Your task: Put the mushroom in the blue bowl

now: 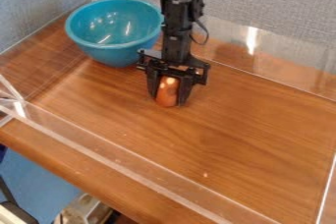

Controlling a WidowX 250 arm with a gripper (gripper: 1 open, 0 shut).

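the claw [170, 92] is pointed straight down and closed narrowly around the mushroom [167, 93], which is held low at the counter [237, 140], beside the bowl [113, 29].

No text, label, brand, number or sign can be read on anything here.

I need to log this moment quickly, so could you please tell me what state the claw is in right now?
Claw: closed on the mushroom, low over the wooden table.
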